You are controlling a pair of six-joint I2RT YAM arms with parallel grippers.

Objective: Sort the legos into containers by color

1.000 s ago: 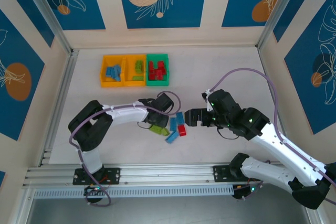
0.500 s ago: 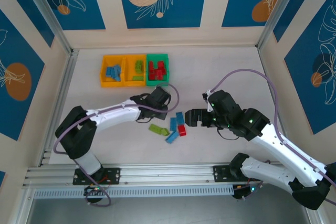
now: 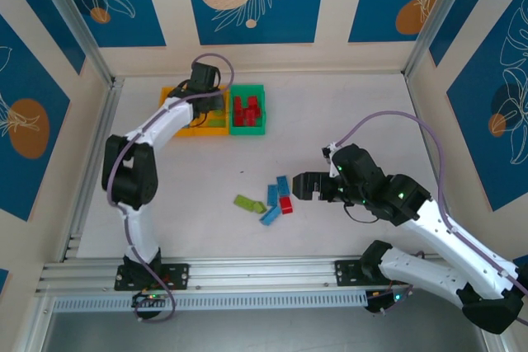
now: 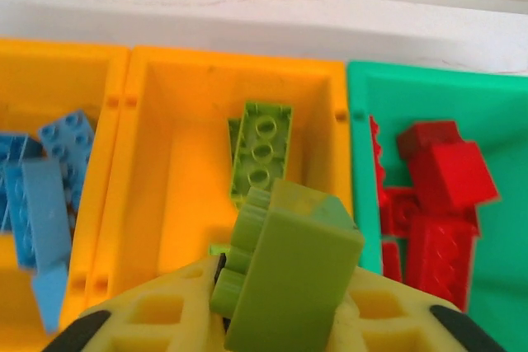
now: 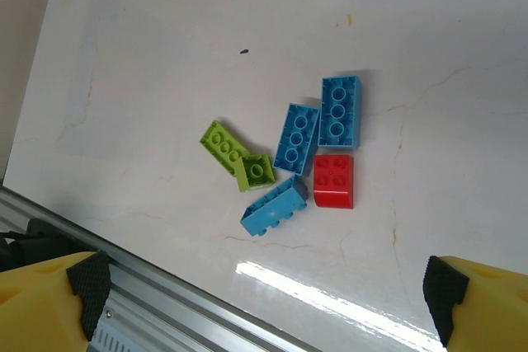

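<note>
"Left pincer [image 3: 211,103], what's it doing?"
"I've got it pinching a lime brick [image 4: 289,278] above the middle yellow bin [image 4: 157,171] (another lime piece [image 4: 262,150] lies inside; reds [image 4: 445,171] sit in the green bin [image 4: 437,88] alongside)."
"Right pincer [image 3: 301,185]?"
"Spread wide, I'd say, just beside the loose bricks [image 5: 295,136] on the table [image 5: 454,39]: three blue, one red, two lime."

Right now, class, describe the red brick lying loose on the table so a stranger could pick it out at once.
On the white table, find the small cluster of loose bricks near the front middle. The red brick lies at its right edge, next to a longer blue brick. It is the only red one outside the bins.
</note>
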